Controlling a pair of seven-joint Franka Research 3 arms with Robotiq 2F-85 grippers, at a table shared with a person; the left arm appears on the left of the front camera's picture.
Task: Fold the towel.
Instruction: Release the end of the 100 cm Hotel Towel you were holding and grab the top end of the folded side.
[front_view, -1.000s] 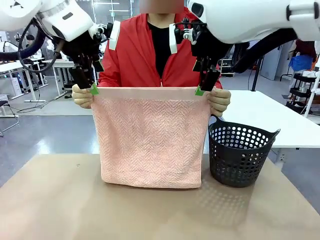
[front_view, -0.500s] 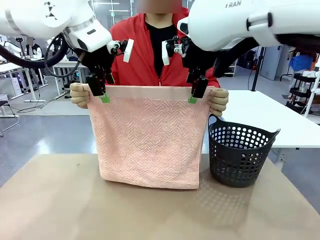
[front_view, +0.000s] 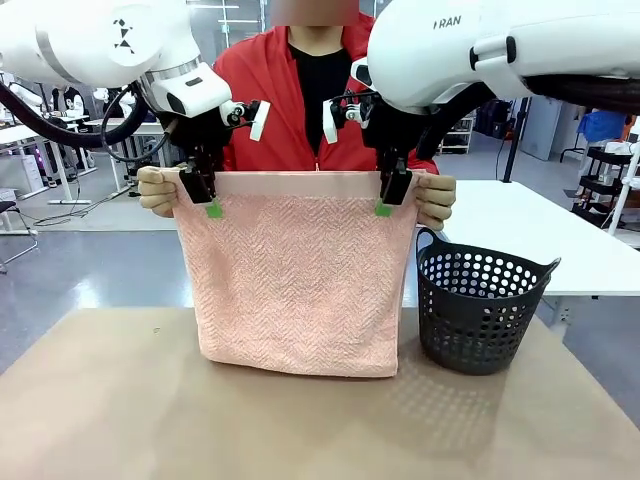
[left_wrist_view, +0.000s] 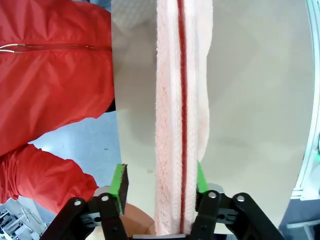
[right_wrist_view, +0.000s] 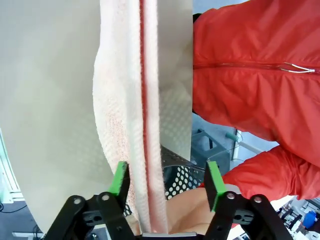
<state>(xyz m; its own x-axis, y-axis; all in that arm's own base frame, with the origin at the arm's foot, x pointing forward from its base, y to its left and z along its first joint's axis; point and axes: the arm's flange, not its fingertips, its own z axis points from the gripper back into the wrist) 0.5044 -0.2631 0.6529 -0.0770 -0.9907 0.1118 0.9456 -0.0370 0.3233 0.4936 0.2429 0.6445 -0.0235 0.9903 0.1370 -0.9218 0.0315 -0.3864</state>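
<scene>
upright, the towel (front_view: 295, 280) is held at its top corners by a person's hands (front_view: 158, 190), hanging down to the surface (front_view: 150, 420). left end effector (front_view: 207, 203) and right end effector (front_view: 388, 200) are spread open astride its top hem. a black basket (front_view: 485, 310) stands just beside it.

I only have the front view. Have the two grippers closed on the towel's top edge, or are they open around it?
Observer: In the left wrist view the left gripper is open, with the towel edge between its pads.
Operator: Is it centred in there?
Observer: No. It sits close against one pad, with a clear gap to the other.
Operator: And the right?
Observer: In its wrist view the right gripper is open too. It straddles the edge, which shows two layers.
</scene>
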